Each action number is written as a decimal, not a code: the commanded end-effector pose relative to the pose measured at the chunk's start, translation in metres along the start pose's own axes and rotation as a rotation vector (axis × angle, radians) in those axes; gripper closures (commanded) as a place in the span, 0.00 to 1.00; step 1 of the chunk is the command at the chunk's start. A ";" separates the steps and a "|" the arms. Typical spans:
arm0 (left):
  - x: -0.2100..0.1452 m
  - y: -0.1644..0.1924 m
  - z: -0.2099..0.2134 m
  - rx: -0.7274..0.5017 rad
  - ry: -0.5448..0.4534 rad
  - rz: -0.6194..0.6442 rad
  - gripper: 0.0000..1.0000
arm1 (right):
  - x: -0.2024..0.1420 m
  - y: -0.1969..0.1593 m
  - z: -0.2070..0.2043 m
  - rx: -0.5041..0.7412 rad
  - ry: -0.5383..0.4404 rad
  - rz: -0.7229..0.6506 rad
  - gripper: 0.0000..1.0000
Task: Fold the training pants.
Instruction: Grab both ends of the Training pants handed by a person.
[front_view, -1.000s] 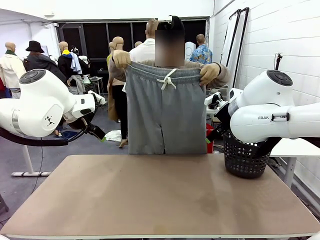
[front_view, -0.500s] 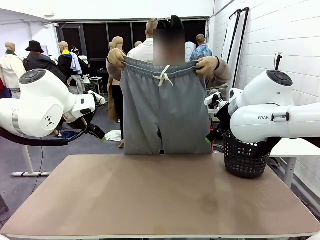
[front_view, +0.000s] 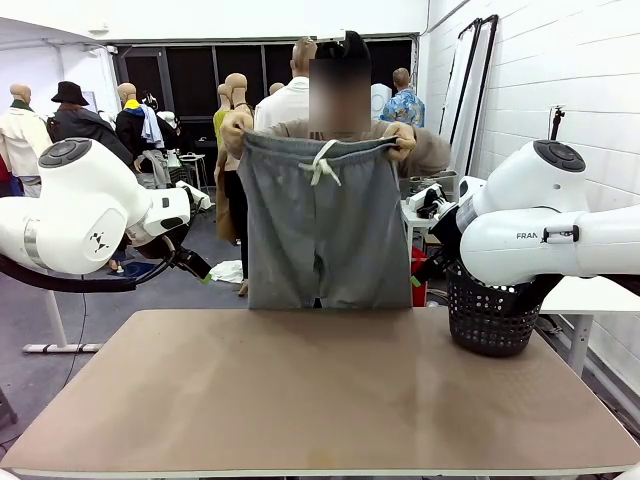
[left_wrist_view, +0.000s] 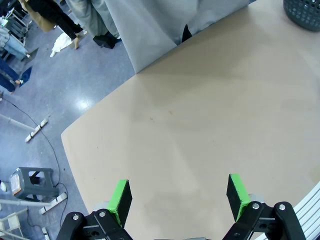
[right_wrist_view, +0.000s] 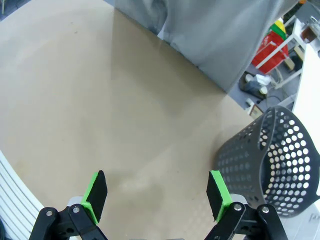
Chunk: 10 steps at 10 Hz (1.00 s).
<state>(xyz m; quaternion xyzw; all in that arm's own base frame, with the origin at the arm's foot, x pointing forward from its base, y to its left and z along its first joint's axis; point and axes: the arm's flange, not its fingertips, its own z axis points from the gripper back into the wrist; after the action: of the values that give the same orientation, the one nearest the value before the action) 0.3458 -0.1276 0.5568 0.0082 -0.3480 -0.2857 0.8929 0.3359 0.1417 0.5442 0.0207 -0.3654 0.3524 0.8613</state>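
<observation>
1. The left fingers (left_wrist_view: 120, 200) are spread fully apart above the bare surface (front_view: 320, 400). They hold nothing and touch nothing.
2. The right fingers (right_wrist_view: 95, 196) are just as wide, also empty, over the surface near the black basket (front_view: 490, 320).
3. The surface itself carries no cloth; the basket stands at its right far corner.
4. The pants (front_view: 320, 230) hang at the far edge, held up flat by the waistband. Their leg ends reach about down to the surface edge; I cannot tell whether they touch it.
5. The person's hands (front_view: 237, 125) grip the waistband corners, with the drawstring in the middle.
6. Judged step: presenting the pants, before any fold. Next, they need laying flat on the surface, or each arm must reach forward for a hanging edge.
</observation>
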 end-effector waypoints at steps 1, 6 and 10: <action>0.000 0.000 0.000 0.000 0.001 0.000 0.00 | 0.000 0.000 0.000 0.000 0.000 0.000 0.00; 0.000 0.000 0.000 0.000 0.001 0.000 0.00 | 0.000 0.000 0.000 0.000 0.000 0.000 0.00; 0.000 0.000 0.000 0.000 0.001 0.000 0.00 | 0.000 0.000 0.000 0.000 0.000 0.000 0.00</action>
<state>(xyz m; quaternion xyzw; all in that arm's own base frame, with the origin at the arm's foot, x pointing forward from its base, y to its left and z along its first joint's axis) 0.3458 -0.1276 0.5568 0.0082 -0.3480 -0.2857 0.8929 0.3359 0.1417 0.5442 0.0207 -0.3654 0.3524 0.8613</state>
